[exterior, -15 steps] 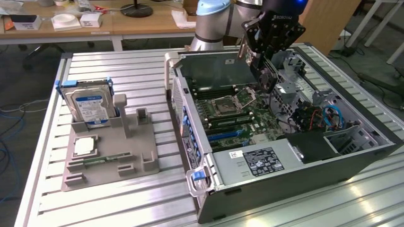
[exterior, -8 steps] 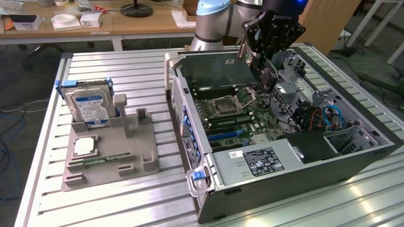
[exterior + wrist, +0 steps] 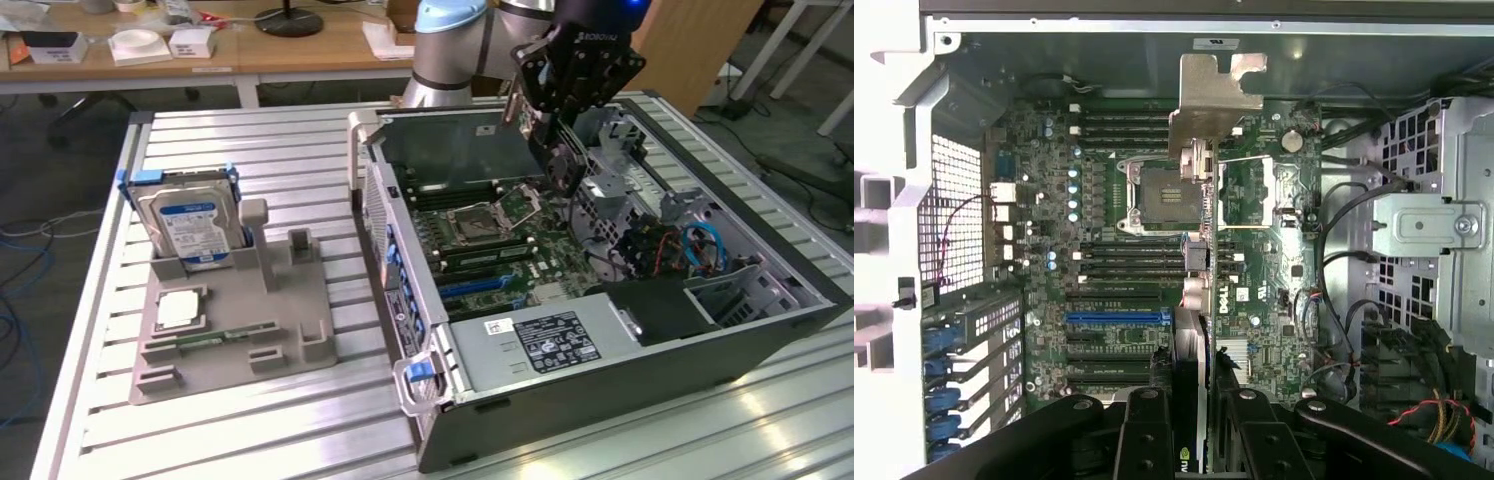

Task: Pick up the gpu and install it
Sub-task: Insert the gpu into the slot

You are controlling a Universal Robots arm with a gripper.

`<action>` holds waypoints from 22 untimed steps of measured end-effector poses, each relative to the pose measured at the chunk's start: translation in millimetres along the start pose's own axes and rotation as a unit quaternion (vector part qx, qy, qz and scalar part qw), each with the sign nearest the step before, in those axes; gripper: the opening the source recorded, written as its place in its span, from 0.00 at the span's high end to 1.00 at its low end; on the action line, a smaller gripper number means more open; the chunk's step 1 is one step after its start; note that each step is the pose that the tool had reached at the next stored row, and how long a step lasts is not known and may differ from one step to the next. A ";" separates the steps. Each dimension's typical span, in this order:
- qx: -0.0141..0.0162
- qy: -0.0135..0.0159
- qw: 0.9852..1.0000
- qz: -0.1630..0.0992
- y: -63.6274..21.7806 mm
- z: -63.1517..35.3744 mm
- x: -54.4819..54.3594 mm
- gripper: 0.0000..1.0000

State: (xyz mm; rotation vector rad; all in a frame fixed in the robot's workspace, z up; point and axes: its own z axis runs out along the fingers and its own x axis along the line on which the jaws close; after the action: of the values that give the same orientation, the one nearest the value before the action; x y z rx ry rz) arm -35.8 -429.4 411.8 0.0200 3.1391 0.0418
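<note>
The gpu (image 3: 562, 158) is a thin dark card that hangs on edge over the open computer case (image 3: 747, 330), with my gripper (image 3: 553, 122) shut on it. In the wrist view the gpu (image 3: 1195, 255) runs edge-on away from my gripper (image 3: 1195, 405), and its silvery bracket (image 3: 1211, 95) is at the far end. One black finger (image 3: 1146, 432) presses each side of the card. Below it lies the motherboard (image 3: 1124, 200) with the CPU socket (image 3: 1159, 195) and a blue slot (image 3: 1116, 318). The card is above the board and apart from it.
To the exterior view's left of the case stands a grey holder tray (image 3: 287, 330) with a hard drive (image 3: 198, 225) upright, a processor chip (image 3: 178, 308) and a memory stick (image 3: 220, 340). Inside the case are a power supply (image 3: 547, 340), a drive cage (image 3: 1439, 230) and loose cables (image 3: 694, 250).
</note>
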 end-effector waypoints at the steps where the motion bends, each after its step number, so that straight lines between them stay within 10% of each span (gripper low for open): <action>1: 0.000 0.000 1.000 -0.007 0.0 0.0 0.0 0.74; 13: 0.000 0.003 0.996 -0.094 -0.6 2.0 0.0 0.74; 22: 0.000 0.005 0.985 -0.170 -0.7 4.1 0.0 0.74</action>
State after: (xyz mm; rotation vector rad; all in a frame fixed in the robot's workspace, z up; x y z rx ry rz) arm -35.8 -430.0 407.7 -0.5143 3.1015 0.0417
